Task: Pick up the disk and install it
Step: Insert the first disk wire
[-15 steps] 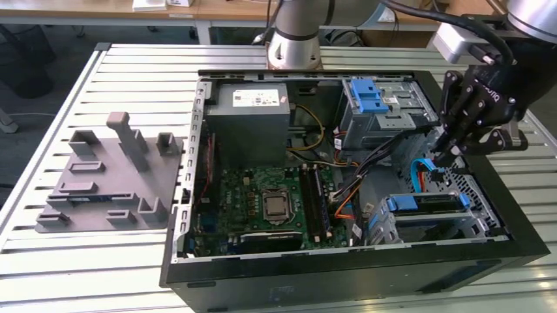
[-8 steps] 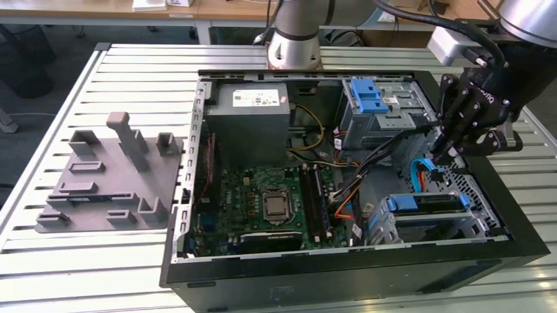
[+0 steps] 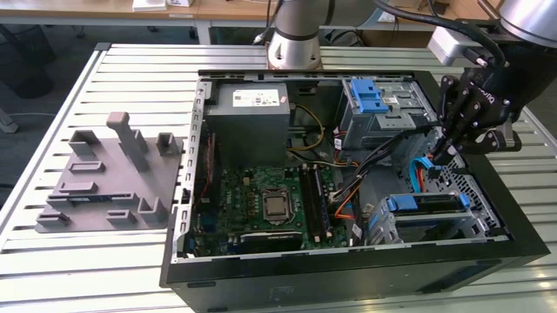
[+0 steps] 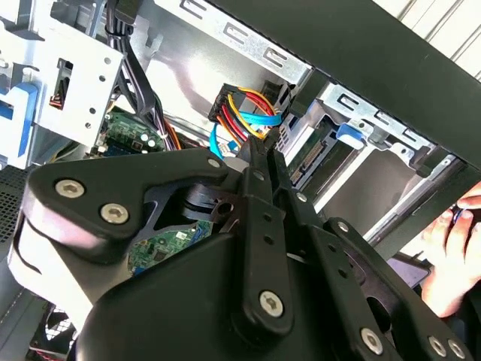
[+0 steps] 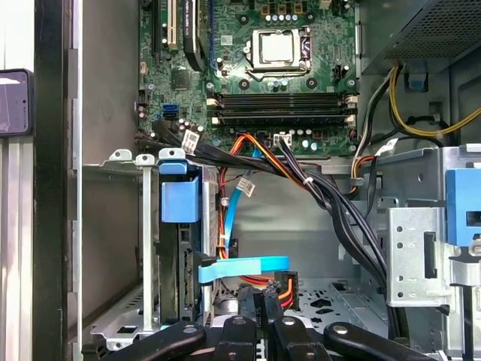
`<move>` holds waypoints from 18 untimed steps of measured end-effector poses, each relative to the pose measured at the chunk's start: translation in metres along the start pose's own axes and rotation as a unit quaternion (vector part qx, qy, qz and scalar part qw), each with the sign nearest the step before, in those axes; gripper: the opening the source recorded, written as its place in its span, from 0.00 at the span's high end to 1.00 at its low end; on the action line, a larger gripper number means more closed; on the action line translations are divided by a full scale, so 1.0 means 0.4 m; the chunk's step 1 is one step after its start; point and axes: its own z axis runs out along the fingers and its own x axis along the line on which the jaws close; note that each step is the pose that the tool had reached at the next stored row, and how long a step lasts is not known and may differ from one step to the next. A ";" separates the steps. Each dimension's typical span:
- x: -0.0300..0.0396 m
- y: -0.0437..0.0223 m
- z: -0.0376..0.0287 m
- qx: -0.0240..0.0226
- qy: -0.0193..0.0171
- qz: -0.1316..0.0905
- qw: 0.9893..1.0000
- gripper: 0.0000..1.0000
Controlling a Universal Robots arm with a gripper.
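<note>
On slatted table (image 3: pixel 104 274): open computer case (image 3: pixel 348 274).

The exterior view looks down at a slant on the whole open computer case (image 3: pixel 348 176) on the counter (image 3: pixel 130 65). Both wrist views sit close inside it, sharing the drive cage (image 5: pixel 176 248) and cables (image 4: pixel 248 113).

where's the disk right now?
The disk sits in the drive cage at the case's front corner, on the exterior view's right, just below the gripper.

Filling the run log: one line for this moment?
disk: seated in drive cage | gripper: shut, at cable plugs beside disk
</note>
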 end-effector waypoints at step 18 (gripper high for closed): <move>0.009 -0.001 0.001 0.000 -0.010 0.000 1.000 0.84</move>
